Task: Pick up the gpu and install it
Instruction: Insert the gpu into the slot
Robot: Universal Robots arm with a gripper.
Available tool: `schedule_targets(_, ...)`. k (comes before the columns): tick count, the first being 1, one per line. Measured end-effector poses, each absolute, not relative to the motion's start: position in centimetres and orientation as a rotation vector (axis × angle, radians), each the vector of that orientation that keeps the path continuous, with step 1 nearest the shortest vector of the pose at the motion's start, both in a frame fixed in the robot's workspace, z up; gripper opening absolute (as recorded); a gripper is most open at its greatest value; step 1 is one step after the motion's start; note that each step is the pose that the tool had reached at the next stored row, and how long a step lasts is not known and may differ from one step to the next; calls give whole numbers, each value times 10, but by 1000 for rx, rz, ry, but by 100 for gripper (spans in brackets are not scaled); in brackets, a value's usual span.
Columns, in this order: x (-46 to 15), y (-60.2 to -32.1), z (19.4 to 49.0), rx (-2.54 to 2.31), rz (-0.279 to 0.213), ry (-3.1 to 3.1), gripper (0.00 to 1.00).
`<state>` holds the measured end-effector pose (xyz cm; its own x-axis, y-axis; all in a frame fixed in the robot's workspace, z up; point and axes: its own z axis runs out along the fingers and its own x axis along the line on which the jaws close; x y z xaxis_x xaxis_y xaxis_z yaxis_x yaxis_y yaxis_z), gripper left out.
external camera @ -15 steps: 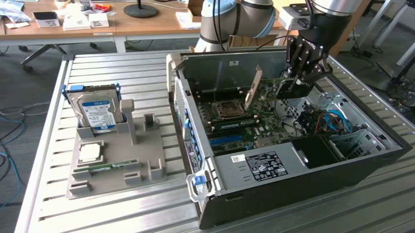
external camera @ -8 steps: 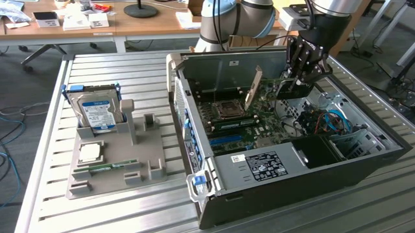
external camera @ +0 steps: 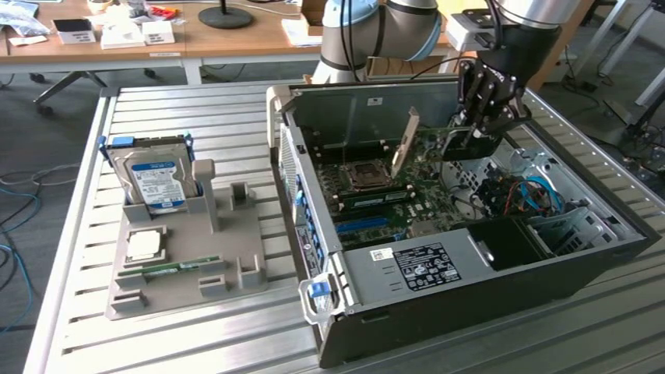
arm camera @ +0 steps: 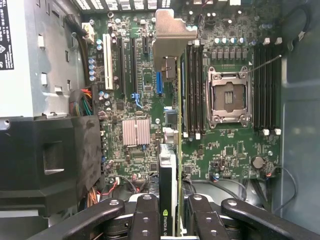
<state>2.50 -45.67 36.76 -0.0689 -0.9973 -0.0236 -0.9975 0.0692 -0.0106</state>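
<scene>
The claw [arm camera: 172, 206] is clenched on the gpu [arm camera: 169, 170], which stands edge-on between its fingers [arm camera: 145, 215]. Beyond lies the motherboard [arm camera: 230, 150], beside the memory slots [arm camera: 194, 90], inside the open case [external camera: 499, 292] on the slatted surface [external camera: 187, 117].

Not much really readable here. The power supply sticker [external camera: 424, 267] and hard drive label [external camera: 156, 185] have print that's way too small; the gpu [arm camera: 168, 200] shows a logo and the name NVIDIA.
</scene>
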Motion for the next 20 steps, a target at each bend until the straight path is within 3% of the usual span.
schedule_targets(20, -11, -457, 355, -2121, 2, 2273, 27)
